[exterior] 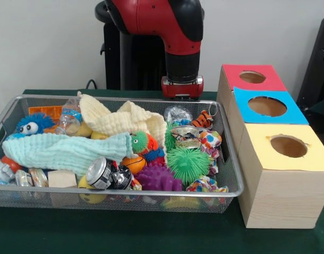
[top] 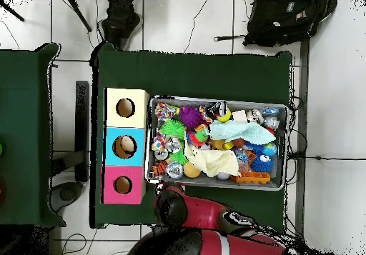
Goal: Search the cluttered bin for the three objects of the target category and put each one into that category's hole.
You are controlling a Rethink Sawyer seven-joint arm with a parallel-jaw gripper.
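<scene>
The wire mesh bin [exterior: 119,193] stands on the green table, packed with toys; it also shows in the overhead view [top: 214,98]. A small clear plastic bottle [exterior: 70,119] with a blue label band lies at the bin's far left corner, partly under a cream cloth. Another crumpled clear plastic piece [exterior: 177,114] lies at the far right side; I cannot tell if it is a bottle. The red-topped hole [exterior: 252,77] [top: 122,185] is on the farthest wooden box. My gripper [exterior: 182,88] hangs just behind the bin's far rim, above nothing in the bin; its lower end is hidden.
The blue-topped hole [exterior: 267,106] and yellow-topped hole [exterior: 288,146] sit nearer the camera. A cream cloth [exterior: 127,121], a mint cloth [exterior: 66,151], a metal can [exterior: 101,173], a green spiky ball [exterior: 188,163] and a purple one [exterior: 156,179] cover much of the bin.
</scene>
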